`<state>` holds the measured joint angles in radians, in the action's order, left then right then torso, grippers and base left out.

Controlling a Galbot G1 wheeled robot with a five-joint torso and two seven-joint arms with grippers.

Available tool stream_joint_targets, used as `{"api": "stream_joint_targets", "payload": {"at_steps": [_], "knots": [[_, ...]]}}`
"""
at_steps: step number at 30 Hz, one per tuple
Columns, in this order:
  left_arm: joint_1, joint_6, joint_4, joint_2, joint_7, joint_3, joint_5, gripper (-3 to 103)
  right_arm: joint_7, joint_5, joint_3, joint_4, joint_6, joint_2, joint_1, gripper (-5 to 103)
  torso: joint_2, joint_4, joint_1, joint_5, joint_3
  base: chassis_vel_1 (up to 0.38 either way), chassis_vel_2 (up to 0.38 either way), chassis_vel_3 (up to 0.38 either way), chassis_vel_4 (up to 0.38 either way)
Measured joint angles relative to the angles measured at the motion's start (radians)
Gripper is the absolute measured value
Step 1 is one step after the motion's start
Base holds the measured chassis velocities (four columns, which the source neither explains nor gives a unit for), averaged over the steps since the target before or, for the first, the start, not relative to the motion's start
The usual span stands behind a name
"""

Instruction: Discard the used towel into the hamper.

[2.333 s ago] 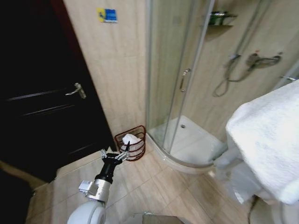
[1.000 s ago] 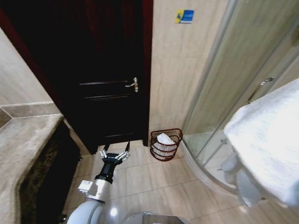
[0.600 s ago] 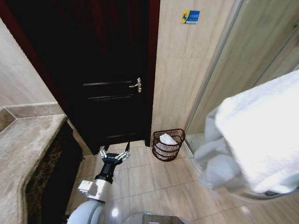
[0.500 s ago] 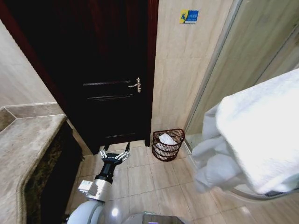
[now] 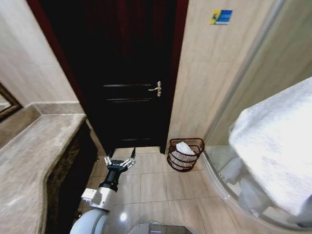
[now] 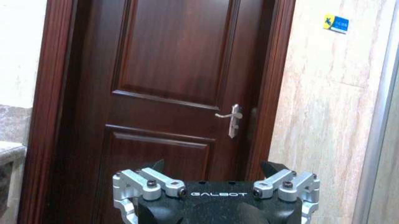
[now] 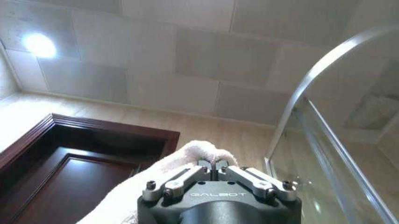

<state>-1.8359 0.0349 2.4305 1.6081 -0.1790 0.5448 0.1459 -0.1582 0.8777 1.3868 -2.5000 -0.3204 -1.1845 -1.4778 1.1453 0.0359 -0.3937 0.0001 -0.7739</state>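
Observation:
The used towel (image 5: pixel 280 156), white and thick, hangs close to the head camera at the right and hides the right arm behind it. In the right wrist view my right gripper (image 7: pixel 214 164) is shut on a fold of that towel (image 7: pixel 156 184), held high with the ceiling behind it. The hamper (image 5: pixel 176 161), a small round reddish-brown wire basket, stands on the floor against the tiled wall beside the door, with a white cloth (image 5: pixel 184 147) inside. My left gripper (image 5: pixel 120 163) is held low over the floor to the hamper's left, open and holding nothing; its fingers (image 6: pixel 156 167) face the door.
A dark wooden door (image 5: pixel 131 73) with a metal handle (image 5: pixel 156 88) is shut straight ahead. A stone counter (image 5: pixel 34 161) runs along the left. The curved shower base (image 5: pixel 222 187) and glass wall lie at the right. Tiled floor (image 5: pixel 146 187) lies open before the hamper.
The whole head view has swung left, so door and hamper sit farther right and more counter shows. The towel still hangs in about the same place. The left gripper holds the same pose.

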Motion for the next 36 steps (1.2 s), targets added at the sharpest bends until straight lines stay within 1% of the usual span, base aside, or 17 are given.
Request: {"api": "stream_joint_targets", "payload": {"at_steps": [1, 2, 6, 15, 20, 23, 28, 30, 32, 35, 36], "knots": [[0.000, 0.000, 0.000, 0.000, 0.000, 0.000, 0.000, 100, 0.000, 0.000, 0.000, 0.000, 0.000, 0.000, 0.000, 2, 0.000, 0.0000, 0.000, 0.0000, 0.000, 0.000, 0.000, 0.000, 0.000], [0.000, 0.000, 0.000, 0.000, 0.000, 0.000, 0.000, 100, 0.000, 0.002, 0.002, 0.000, 0.006, 0.000, 0.000, 2, 0.000, -0.0005, 0.000, 0.0000, 0.000, 0.000, 0.000, 0.000, 0.000], [0.000, 0.000, 0.000, 0.000, 0.000, 0.000, 0.000, 100, -0.001, 0.005, 0.000, 0.000, 0.014, -0.001, 0.002, 2, 0.000, -0.0001, 0.000, -0.0001, 0.000, 0.000, 0.000, 0.000, 0.000], [0.000, 0.000, 0.000, 0.000, 0.000, 0.000, 0.000, 100, -0.024, 0.002, -0.016, 0.000, 0.014, 0.005, 0.002, 2, 0.000, 0.0000, 0.000, -0.0003, 0.000, -0.019, 0.022, 0.029, -0.023], [0.000, 0.000, 0.000, 0.000, 0.000, 0.000, 0.000, 100, -0.027, 0.012, -0.019, 0.000, 0.014, 0.008, -0.004, 2, 0.000, 0.0000, 0.000, 0.0002, 0.000, -0.147, 0.131, 0.139, -0.128], [0.000, 0.000, 0.000, 0.000, 0.000, 0.000, 0.000, 100, -0.028, 0.012, -0.022, 0.000, 0.014, 0.008, -0.004, 2, 0.000, -0.0001, 0.000, -0.0003, 0.000, -0.209, 0.181, 0.181, -0.173], [0.000, 0.000, 0.000, 0.000, 0.000, 0.000, 0.000, 100, -0.027, 0.012, -0.008, 0.000, 0.018, 0.020, -0.001, 2, 0.000, 0.0004, 0.000, -0.0002, 0.000, -0.197, 0.217, 0.211, -0.210], [0.000, 0.000, 0.000, 0.000, 0.000, 0.000, 0.000, 100, -0.027, 0.014, -0.008, 0.000, 0.018, 0.021, -0.001, 2, 0.000, 0.0002, 0.000, 0.0000, 0.000, -0.189, 0.191, 0.230, -0.197], [0.000, 0.000, 0.000, 0.000, 0.000, 0.000, 0.000, 100, -0.014, 0.016, -0.015, 0.000, 0.018, 0.023, 0.004, 2, 0.000, 0.0000, 0.000, -0.0002, 0.000, -0.189, 0.185, 0.196, -0.199], [0.000, 0.000, 0.000, 0.000, 0.000, 0.000, 0.000, 100, 0.000, 0.012, -0.021, 0.000, 0.017, 0.027, 0.012, 2, 0.000, 0.0000, 0.000, 0.0006, 0.000, -0.185, 0.182, 0.177, -0.190], [0.000, 0.000, 0.000, 0.000, 0.000, 0.000, 0.000, 100, 0.001, 0.008, -0.022, 0.000, 0.017, 0.034, 0.019, 2, 0.000, -0.0003, 0.000, -0.0001, 0.000, -0.136, 0.136, 0.153, -0.125]]}}
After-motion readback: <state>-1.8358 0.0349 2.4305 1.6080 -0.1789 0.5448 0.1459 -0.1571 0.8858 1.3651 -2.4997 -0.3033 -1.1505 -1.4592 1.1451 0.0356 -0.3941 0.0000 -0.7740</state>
